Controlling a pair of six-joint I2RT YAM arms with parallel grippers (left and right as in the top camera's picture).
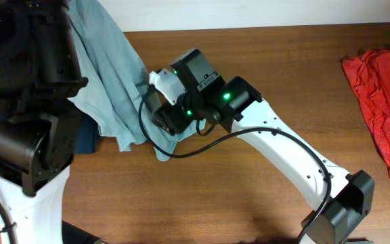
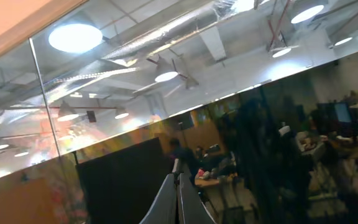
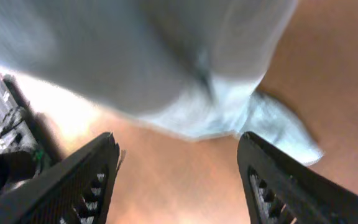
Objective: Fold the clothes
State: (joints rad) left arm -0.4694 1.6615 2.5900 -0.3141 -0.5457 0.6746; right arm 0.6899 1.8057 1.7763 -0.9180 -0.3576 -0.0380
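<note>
A light blue garment [image 1: 110, 74] is lifted at the far left of the wooden table [image 1: 283, 74]. It hangs from beside my raised left arm, and its lower end hangs above the table. My left gripper [image 2: 178, 186] points up at the ceiling with its fingers pressed together. The overhead view shows the garment but not this gripper. My right gripper [image 3: 178, 163] is open and empty, well above the table at the garment's lower hem [image 3: 229, 112]. In the overhead view the right gripper [image 1: 162, 120] is at that hem.
A crumpled red garment [image 1: 384, 88] lies at the table's right edge. A dark blue cloth [image 1: 87, 141] shows under the left arm. The right arm's white link [image 1: 296, 156] crosses the table's middle with a black cable looped beside it.
</note>
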